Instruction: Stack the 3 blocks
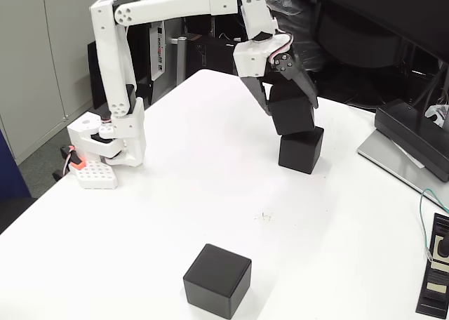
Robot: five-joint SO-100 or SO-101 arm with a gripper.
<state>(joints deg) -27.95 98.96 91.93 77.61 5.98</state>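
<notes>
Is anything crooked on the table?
Yes. The upper block, held in the end effector, sits tilted on the lower block, not flat. The third block lies apart, near the front edge.

The white five-joint arm (165, 8) rises from its base clamped at the left edge of the white desk (175, 194), its lower link upright and its upper link stretched level toward the far edge. The wrist bends steeply down, and the dark two-finger gripper (291, 116) points at the desk, tilted slightly. Its black fingers (306, 88) are closed on the sides of a matte black cube (292, 114).
</notes>
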